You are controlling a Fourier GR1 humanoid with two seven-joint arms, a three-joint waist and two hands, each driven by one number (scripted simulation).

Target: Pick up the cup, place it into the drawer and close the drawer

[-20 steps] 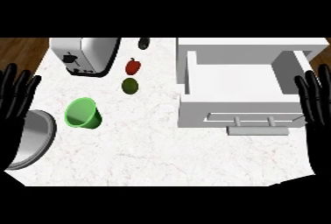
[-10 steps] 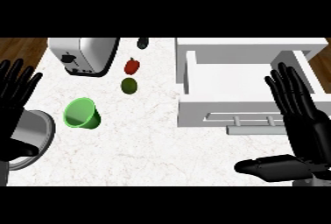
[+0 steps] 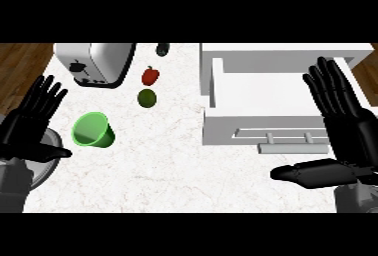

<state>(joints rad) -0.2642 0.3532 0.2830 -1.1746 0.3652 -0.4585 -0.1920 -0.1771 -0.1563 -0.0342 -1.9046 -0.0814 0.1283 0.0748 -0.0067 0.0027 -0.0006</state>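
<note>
Right hand (image 3: 347, 127) spread flat above the open drawer (image 3: 266, 107), holding nothing. Left hand (image 3: 29, 125) likewise open and empty, beside the upright green cup (image 3: 94, 131). No legible writing.

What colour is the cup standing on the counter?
Bright green; the cup shows best in the head view.

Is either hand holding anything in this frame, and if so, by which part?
Nothing is held. The left hand and the right hand are both open with straight fingers, and the green cup stands untouched on the counter.
</note>
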